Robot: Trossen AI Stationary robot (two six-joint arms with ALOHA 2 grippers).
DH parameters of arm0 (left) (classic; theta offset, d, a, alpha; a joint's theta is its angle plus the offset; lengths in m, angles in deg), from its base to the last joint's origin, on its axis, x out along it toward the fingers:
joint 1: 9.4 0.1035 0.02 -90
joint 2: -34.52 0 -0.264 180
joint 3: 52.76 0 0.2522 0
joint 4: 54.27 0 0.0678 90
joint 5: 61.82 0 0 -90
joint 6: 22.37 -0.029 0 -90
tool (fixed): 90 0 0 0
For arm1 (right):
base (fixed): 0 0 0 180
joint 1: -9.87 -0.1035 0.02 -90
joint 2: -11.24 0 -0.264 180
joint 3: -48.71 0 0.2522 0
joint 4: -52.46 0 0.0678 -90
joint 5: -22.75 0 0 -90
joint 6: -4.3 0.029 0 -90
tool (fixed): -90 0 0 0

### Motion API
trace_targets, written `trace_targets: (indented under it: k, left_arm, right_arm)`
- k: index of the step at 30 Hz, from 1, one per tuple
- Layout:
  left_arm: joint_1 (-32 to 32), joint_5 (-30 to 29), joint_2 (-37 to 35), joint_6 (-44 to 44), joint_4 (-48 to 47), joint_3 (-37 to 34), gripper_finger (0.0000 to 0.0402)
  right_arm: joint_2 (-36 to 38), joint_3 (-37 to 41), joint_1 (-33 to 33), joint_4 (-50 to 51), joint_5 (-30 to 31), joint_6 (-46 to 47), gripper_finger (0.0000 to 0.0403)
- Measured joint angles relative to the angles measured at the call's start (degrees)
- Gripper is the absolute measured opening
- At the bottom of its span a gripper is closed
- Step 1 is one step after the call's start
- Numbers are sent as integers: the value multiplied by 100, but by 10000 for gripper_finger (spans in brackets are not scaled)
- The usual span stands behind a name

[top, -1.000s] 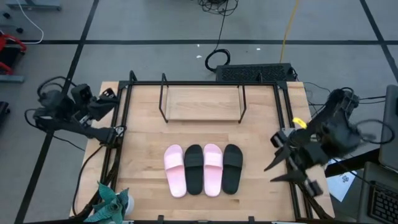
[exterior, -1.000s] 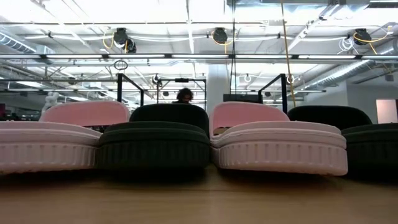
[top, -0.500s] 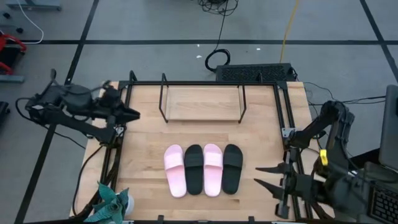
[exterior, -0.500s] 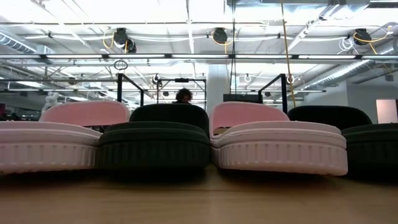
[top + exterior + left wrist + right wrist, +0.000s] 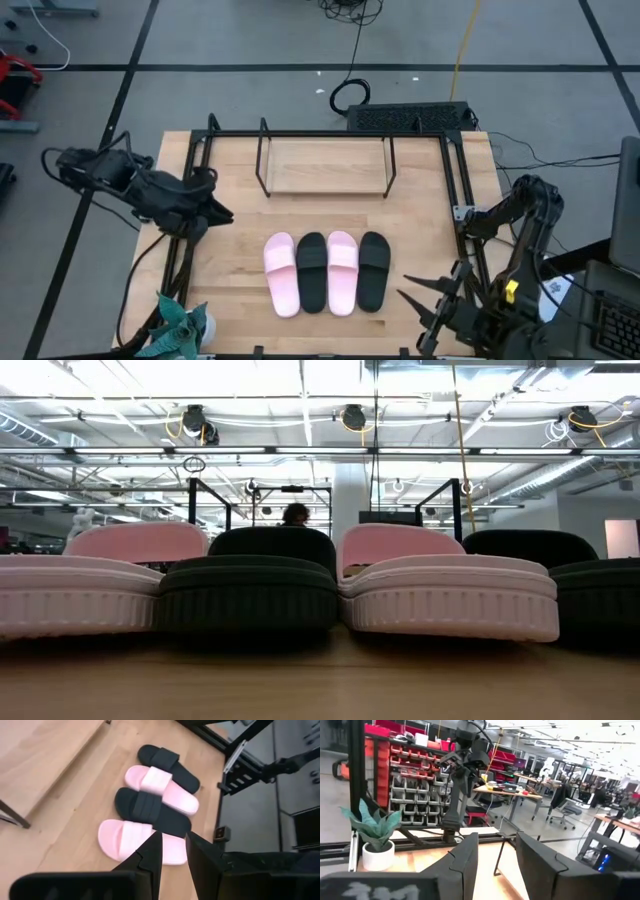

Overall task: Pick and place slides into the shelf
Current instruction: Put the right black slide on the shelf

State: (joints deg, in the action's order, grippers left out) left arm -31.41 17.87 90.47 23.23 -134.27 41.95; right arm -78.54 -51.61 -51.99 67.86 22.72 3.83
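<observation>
Right now four open-toe slides [image 5: 327,271], two pale pink and two black, are lying side by side in front of the empty black-rod shelf [image 5: 325,166]. Both empty grippers are hovering, left gripper [image 5: 218,213] slightly parted, right gripper [image 5: 412,305] spread; aiming squarely across one strap should be helping

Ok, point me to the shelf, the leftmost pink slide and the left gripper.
shelf [image 5: 325,166], high view, bare wooden base board.
leftmost pink slide [image 5: 279,262], high view, its broad strap.
left gripper [image 5: 222,213], high view, between its fingertips, near the table's left edge.
</observation>
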Motion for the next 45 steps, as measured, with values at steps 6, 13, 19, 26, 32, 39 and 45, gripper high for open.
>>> trace_targets:
  k: [6,13,19,26,32,39,45]
  left_arm:
    - [-236,-236,73,136,-4,0,86]
    - [-309,-325,73,314,1,0,86]
    - [-309,-330,71,391,5,0,86]
    - [-309,-330,71,403,5,0,86]
    - [-309,-334,71,423,7,0,86]
    - [-309,-441,72,420,7,0,86]
    - [-309,-524,71,420,6,-2,86]
  right_arm:
    - [9,909,30,-10,-20,1087,121]
    - [42,2026,196,-9,-1085,2890,121]
    - [51,2537,437,-20,-1999,4021,121]
    - [57,2659,584,-73,-2566,4031,121]
    - [59,2659,690,149,-3107,3429,121]
    - [55,2657,1013,1736,-4715,4699,121]
    - [55,2657,1197,2899,-5284,5431,121]
